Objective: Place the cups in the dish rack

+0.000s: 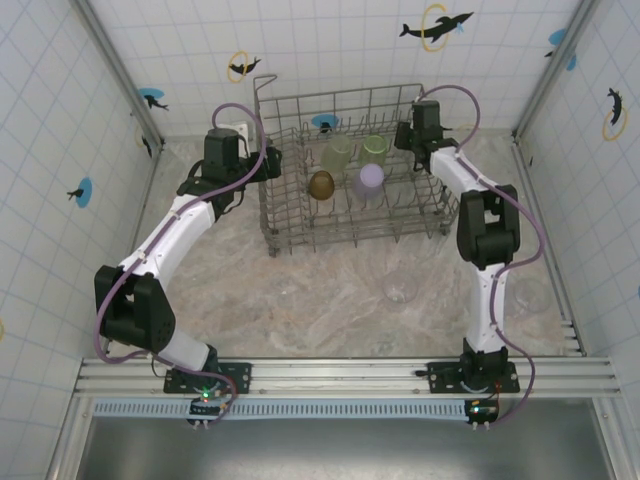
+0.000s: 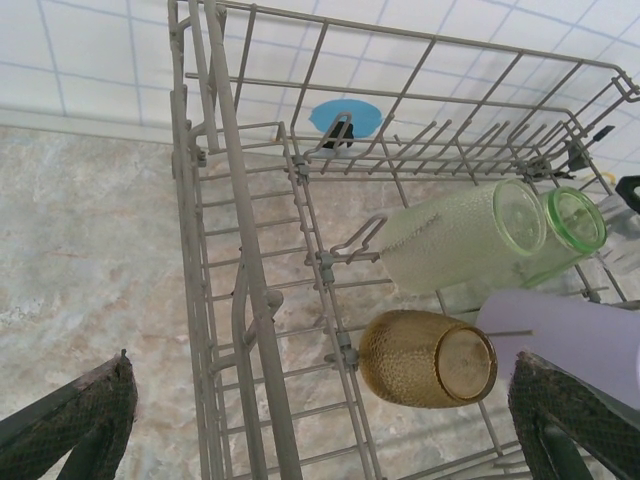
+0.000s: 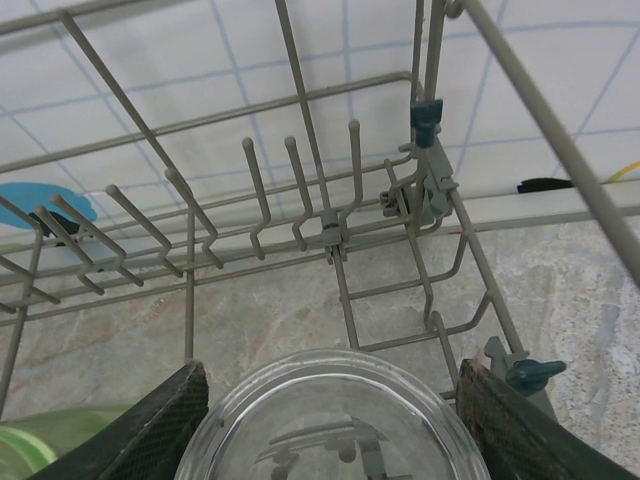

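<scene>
Top view. Loaded already in the dish rack, upper centre: pale green cup, green cup, amber cup, lilac cup. Left on the table: near clear cup right of centre, and far-right clear cup, faint, by the right edge. Left gripper beside the rack's left wall; right gripper at its upper right corner.

Left wrist view. Spread fully wide, gripping nothing, rack wall rising between the fingers. Same four cups leaning among the wires, right of centre.

Right wrist view. Partly closed around the held clear cup, bottom centre, clamped by both pads, above bare tines. Probably past halfway: four in, one going in, two to fetch.
</scene>
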